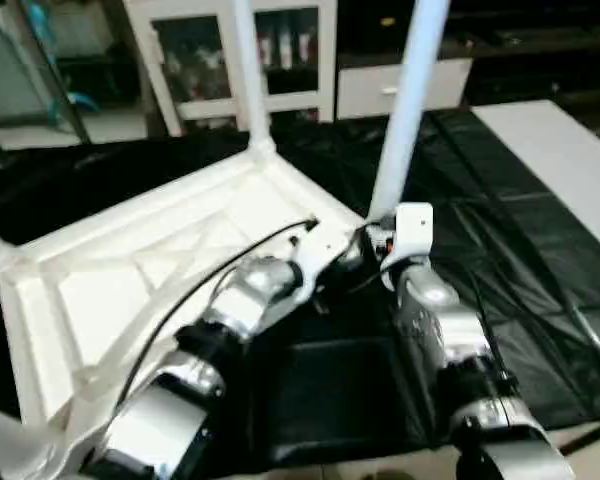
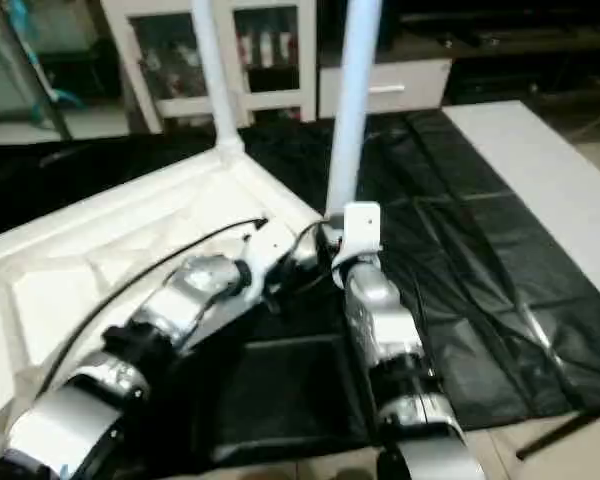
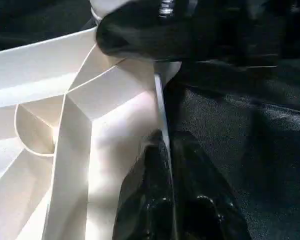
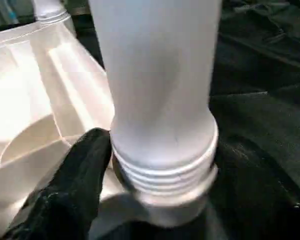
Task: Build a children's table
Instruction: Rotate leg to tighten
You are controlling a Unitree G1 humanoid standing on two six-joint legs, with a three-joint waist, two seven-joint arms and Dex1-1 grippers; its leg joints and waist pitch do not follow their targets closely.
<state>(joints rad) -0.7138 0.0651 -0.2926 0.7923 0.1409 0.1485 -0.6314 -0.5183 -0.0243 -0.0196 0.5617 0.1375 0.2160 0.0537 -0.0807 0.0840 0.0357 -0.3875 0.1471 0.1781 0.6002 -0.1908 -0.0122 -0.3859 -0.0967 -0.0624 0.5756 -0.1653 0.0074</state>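
Your tabletop (image 1: 130, 270) lies upside down on the black-covered counter (image 1: 500, 260), ribbed underside up, so that its corner sockets face upward and can take the legs from above. The far leg (image 1: 248, 70) already stands upright in its corner, beyond both tools.

Your left tool (image 3: 162, 200) has its fingers together, clamped on the thin rim wall of the tabletop just beside the near corner; judging by that grip, it is there to keep the tabletop from turning or sliding while the leg is worked in.

The near leg (image 4: 160, 85) stands upright right in front of your right tool (image 4: 155, 165), its ribbed, threaded-looking base sitting at the corner socket (image 4: 25, 135) side of the tabletop. One black finger (image 4: 75, 180) lies against the base on one side; the other finger is on the other side, but you cannot tell whether the right tool grips the leg or stands apart from it.

The threads are visible above the socket, so the leg looks not yet fully seated; you probably need more turning
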